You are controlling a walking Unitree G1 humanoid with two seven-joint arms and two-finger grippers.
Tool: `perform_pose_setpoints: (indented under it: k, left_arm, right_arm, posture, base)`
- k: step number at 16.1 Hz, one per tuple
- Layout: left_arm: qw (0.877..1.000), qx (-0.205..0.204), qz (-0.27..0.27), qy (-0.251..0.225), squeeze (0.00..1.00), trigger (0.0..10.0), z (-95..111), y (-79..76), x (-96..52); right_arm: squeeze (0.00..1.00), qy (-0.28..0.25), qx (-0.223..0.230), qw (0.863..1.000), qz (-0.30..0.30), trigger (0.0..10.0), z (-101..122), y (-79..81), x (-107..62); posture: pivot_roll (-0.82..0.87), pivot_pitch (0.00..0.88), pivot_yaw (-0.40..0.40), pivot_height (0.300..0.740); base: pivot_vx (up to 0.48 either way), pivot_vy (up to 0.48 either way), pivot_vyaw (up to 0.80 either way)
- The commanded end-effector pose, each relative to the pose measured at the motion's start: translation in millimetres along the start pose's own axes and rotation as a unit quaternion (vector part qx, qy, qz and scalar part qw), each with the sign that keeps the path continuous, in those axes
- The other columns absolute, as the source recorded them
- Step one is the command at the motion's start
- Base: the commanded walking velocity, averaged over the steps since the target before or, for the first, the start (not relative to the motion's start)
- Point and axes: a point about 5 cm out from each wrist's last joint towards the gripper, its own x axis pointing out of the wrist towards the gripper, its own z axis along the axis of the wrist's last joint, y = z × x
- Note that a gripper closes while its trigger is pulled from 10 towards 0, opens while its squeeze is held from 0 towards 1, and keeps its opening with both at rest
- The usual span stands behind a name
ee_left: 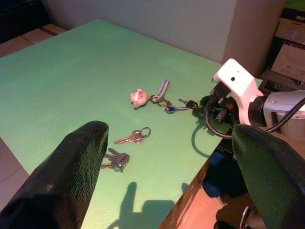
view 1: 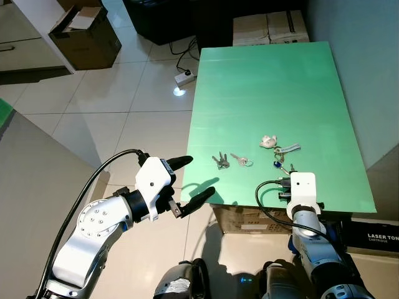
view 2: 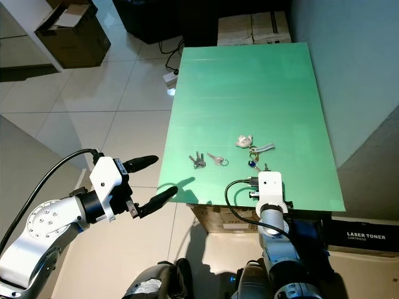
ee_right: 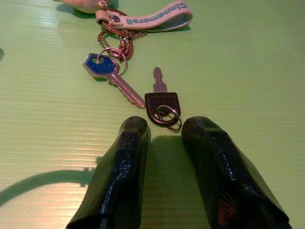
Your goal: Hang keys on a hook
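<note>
- My left fingers hang spread wide off the near left corner of the green surface, holding nothing.
- First from the left lies a small bunch of silver keys, two or three fanned together; I cannot tell which.
- Just beside it lies one single silver key on its own ring.
- Further right is the larger bunch: a pink charm, a grey strap, and a blue-headed key linked by rings.
- Nearest my right fingers lies a black-headed key with small rings at its head; I cannot tell if it joins that bunch.
- My right fingers rest low on the surface, a narrow gap between them, gripping nothing, tips just short of those rings.
- I judge the keys light, stiff and flat, likely to skid on this smooth surface; the thicker black head or the strap looks the best hold, leaving a ring free.
- No hook is visible to me.
</note>
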Motion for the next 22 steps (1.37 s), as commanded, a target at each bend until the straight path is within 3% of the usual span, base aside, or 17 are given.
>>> perform_pose_setpoints:
  k: [1, 11, 12, 13, 15, 16, 17, 18, 22]
  left_arm:
    - [1.0, 0.0, 0.005, 0.018, 0.0, 10.0, -6, 1.5, -5.5]
    - [1.0, 0.001, 0.001, 0.019, 0.0, 10.0, -7, 0.5, -7.5]
    - [1.0, 0.001, 0.002, 0.019, 0.0, 10.0, -7, 0.7, -7.5]
    - [1.0, 0.002, 0.002, 0.019, 0.0, 10.0, -7, 0.7, -7.4]
    - [1.0, 0.002, 0.001, 0.02, 0.0, 10.0, -7, 1.4, -7.5]
    - [1.0, 0.003, 0.001, 0.02, 0.0, 10.0, -7, 1.4, -7.5]
    - [1.0, 0.003, 0.001, 0.02, 0.0, 10.0, -7, 1.4, -7.5]
    - [1.0, 0.003, 0.0, 0.02, 0.0, 10.0, -6, 1.2, -7.4]
    - [1.0, 0.003, 0.0, 0.021, 0.0, 10.0, -6, 0.8, -7.7]
  right_arm:
    - [0.0, 0.003, 0.011, 1.0, 0.009, 10.0, -3, 4.3, -1.8]
    - [0.0, 0.002, 0.013, 1.0, 0.017, 10.0, -2, -2.1, 2.5]
    - [0.0, 0.003, 0.015, 1.0, 0.021, 9.1, -2, -1.4, 2.6]
    - [0.0, 0.004, 0.016, 1.0, 0.023, 7.5, -3, -1.1, 2.6]
    - [0.0, 0.006, 0.019, 0.999, 0.028, 5.9, -4, -1.4, 3.3]
    - [0.0, 0.005, 0.017, 1.0, 0.023, 7.0, -3, -4.2, 4.4]
    - [0.0, 0.005, 0.017, 1.0, 0.023, 8.9, -3, -5.0, 4.8]
    - [0.0, 0.005, 0.016, 1.0, 0.021, 10.0, -2, -6.6, 5.5]
    - [0.0, 0.005, 0.013, 1.0, 0.021, 10.0, -1, -9.5, 8.2]
  posture:
    - [0.05, 0.192, 0.213, 0.74]
    - [0.05, 0.182, 0.21, 0.74]
    - [0.05, 0.181, 0.211, 0.74]
    - [0.05, 0.181, 0.211, 0.74]
    - [0.05, 0.185, 0.216, 0.74]
    - [0.05, 0.186, 0.217, 0.74]
    - [0.05, 0.186, 0.217, 0.74]
    - [0.06, 0.189, 0.217, 0.74]
    - [0.06, 0.192, 0.218, 0.74]
  base:
    - [0.0, 0.0, 0.0]
    - [0.0, 0.0, 0.0]
    - [0.0, 0.0, 0.0]
    - [0.0, 0.0, 0.0]
    - [0.0, 0.0, 0.0]
    - [0.0, 0.0, 0.0]
    - [0.0, 0.0, 0.0]
    - [0.0, 0.0, 0.0]
    - [0.0, 0.0, 0.0]
